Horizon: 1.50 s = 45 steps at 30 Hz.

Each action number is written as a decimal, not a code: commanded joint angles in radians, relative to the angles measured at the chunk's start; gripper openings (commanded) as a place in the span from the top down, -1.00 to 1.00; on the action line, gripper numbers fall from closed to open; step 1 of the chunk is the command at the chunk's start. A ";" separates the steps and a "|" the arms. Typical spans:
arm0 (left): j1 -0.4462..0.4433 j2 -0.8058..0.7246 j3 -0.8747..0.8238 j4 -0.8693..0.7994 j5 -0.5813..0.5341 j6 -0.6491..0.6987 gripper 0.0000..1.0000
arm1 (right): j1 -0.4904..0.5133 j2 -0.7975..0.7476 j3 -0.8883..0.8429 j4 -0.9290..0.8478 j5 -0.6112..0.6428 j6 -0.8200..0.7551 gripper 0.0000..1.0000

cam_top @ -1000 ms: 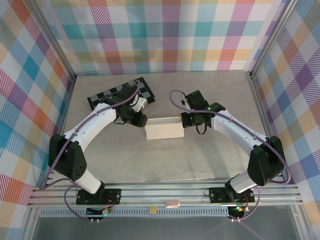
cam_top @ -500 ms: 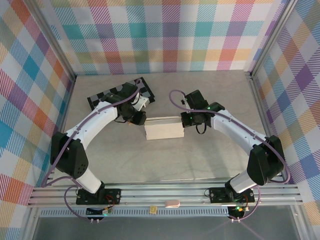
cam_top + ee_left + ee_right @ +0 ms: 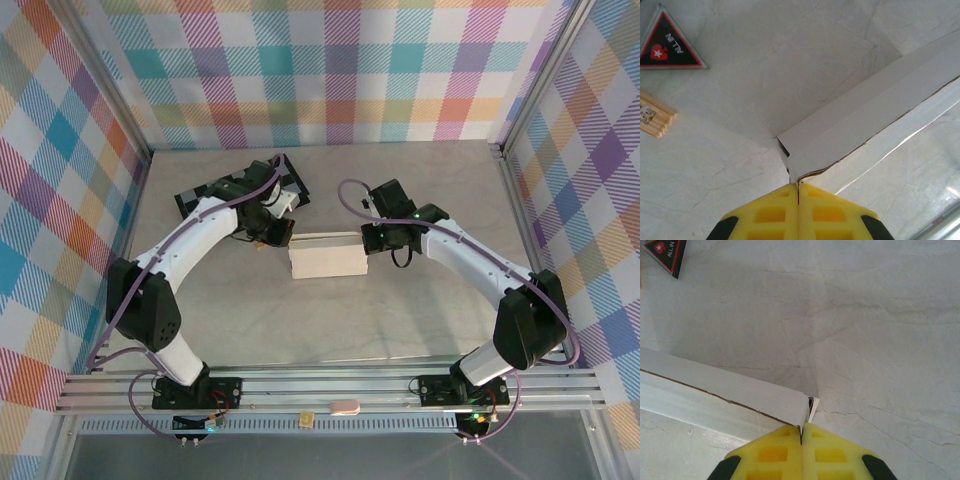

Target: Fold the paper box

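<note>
The paper box point(image 3: 327, 258) is a white shallow rectangular box lying in the middle of the table, its long side running left to right. My left gripper point(image 3: 281, 234) is at its back left corner. In the left wrist view the yellow fingers point(image 3: 770, 215) are shut on the thin cardboard edge at the corner of the paper box point(image 3: 865, 115). My right gripper point(image 3: 369, 240) is at the back right corner. There its yellow fingers point(image 3: 835, 455) are pressed together on the end edge of the paper box point(image 3: 715, 390), with a small flap sticking out beside them.
A black-and-grey checkered board point(image 3: 240, 185) lies at the back left, just behind the left arm. A black and red triangular card point(image 3: 671, 42) and a small wooden piece point(image 3: 655, 115) lie on the table beyond the box. Plaid walls close in three sides.
The left gripper has closed on the box's left corner and its wrist has shifted slightly toward the back. The right arm and the box have stayed put.
</note>
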<state>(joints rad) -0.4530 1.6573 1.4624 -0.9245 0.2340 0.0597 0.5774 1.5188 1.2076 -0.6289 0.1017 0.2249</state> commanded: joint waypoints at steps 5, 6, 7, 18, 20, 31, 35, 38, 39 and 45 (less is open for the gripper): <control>-0.036 0.027 0.066 -0.080 0.067 -0.082 1.00 | 0.009 0.048 -0.013 -0.103 -0.018 0.008 1.00; -0.039 0.027 0.068 -0.084 0.068 -0.092 1.00 | 0.010 0.049 -0.011 -0.104 -0.018 0.008 1.00; -0.044 0.029 0.070 -0.085 0.072 -0.108 1.00 | 0.010 0.050 -0.010 -0.103 -0.019 0.008 1.00; -0.059 0.080 0.118 -0.125 0.111 -0.259 1.00 | 0.010 0.057 -0.006 -0.104 -0.017 0.008 1.00; -0.059 0.094 0.132 -0.135 0.121 -0.294 1.00 | 0.010 0.055 -0.006 -0.103 -0.019 0.009 1.00; -0.070 0.112 0.131 -0.122 0.131 -0.362 1.00 | 0.012 0.056 -0.006 -0.102 -0.019 0.010 1.00; -0.071 0.104 0.116 -0.104 0.128 -0.362 1.00 | 0.012 0.056 -0.010 -0.100 -0.018 0.010 1.00; -0.074 0.084 0.078 -0.072 0.117 -0.362 1.00 | 0.011 0.056 -0.011 -0.098 -0.016 0.009 1.00; -0.076 0.077 0.065 -0.061 0.115 -0.361 1.00 | 0.011 0.055 -0.011 -0.098 -0.017 0.008 1.00; -0.094 0.041 -0.017 -0.005 0.087 -0.331 1.00 | 0.011 0.057 -0.011 -0.094 -0.016 0.002 1.00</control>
<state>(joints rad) -0.4995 1.7000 1.4956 -0.9825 0.2630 -0.2909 0.5755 1.5307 1.2194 -0.6384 0.1505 0.2245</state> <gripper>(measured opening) 0.045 0.042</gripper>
